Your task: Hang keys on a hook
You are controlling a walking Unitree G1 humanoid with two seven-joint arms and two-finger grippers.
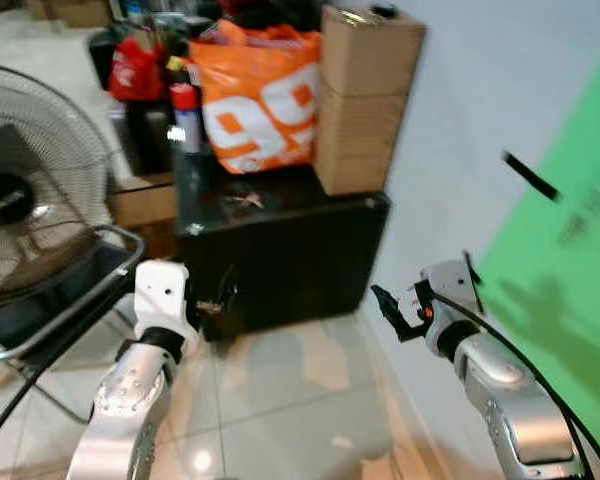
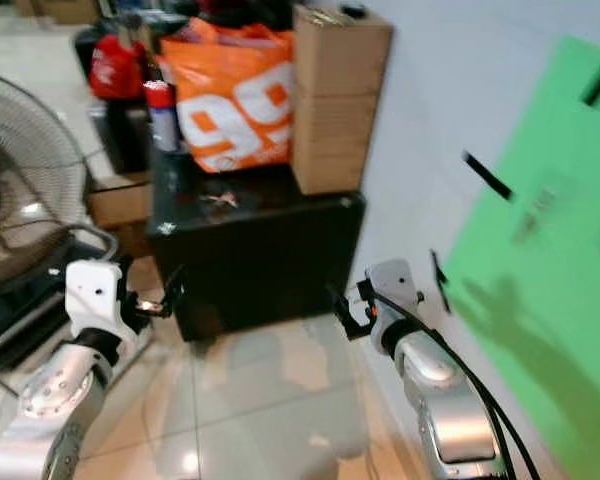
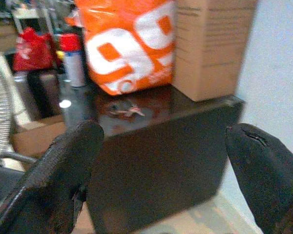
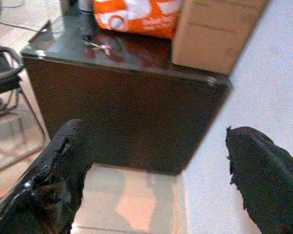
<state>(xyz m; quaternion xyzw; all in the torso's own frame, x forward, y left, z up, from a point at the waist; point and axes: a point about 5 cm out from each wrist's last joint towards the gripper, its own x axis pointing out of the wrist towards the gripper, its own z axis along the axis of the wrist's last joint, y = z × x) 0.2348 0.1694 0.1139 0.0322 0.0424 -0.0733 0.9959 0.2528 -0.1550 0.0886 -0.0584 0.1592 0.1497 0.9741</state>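
Note:
A small bunch of keys (image 1: 242, 201) lies on the glossy top of a black cabinet (image 1: 300, 255), in front of an orange bag (image 1: 260, 100). The keys (image 3: 127, 109) are also seen ahead of my left gripper (image 3: 163, 141), which is open and empty. It hangs low in front of the cabinet's left corner (image 1: 223, 292). My right gripper (image 1: 392, 308) is open and empty too, low by the cabinet's right side near the wall. A black strip of tape lies flat on the white wall across the edge of a green panel (image 1: 570, 250), above my right arm.
Two stacked cardboard boxes (image 1: 365, 95) stand on the cabinet against the wall. A red-capped spray can (image 1: 185, 115) and a red bag (image 1: 135, 70) sit to the left. A standing fan (image 1: 30, 190) and a metal-framed chair (image 1: 70, 290) crowd my left. The floor is tiled (image 1: 290, 400).

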